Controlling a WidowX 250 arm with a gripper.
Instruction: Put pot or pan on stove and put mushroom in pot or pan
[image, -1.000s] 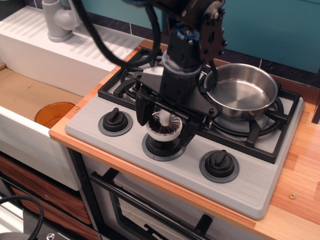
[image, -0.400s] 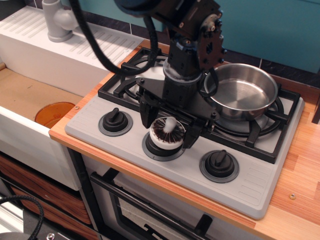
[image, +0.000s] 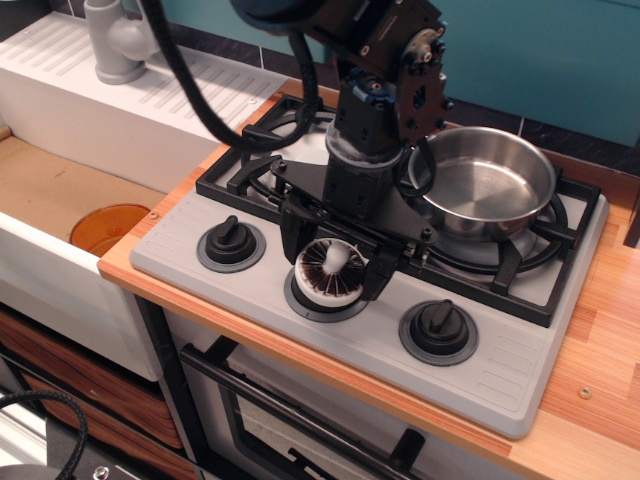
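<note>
The steel pot (image: 487, 185) stands empty on the right burner of the grey stove (image: 520, 375). My gripper (image: 335, 262) hangs low over the stove's front, just above the middle knob's base (image: 322, 301). Its two black fingers (image: 294, 236) press on either side of the mushroom (image: 331, 268). The mushroom's gilled brown-and-white cap and white stem face the camera. The gripper is shut on the mushroom, to the left of and below the pot's rim. The middle knob itself is hidden under the mushroom.
The left knob (image: 231, 240) and right knob (image: 438, 326) flank the gripper. The left burner grate (image: 255, 165) lies partly behind the arm. A white sink unit with a grey tap (image: 118, 40) is at the left, and an orange disc (image: 108, 226) lies lower left.
The gripper has come down a little with the mushroom between its fingers. The mushroom now sits lower, covering the middle knob. The pot has not moved.
</note>
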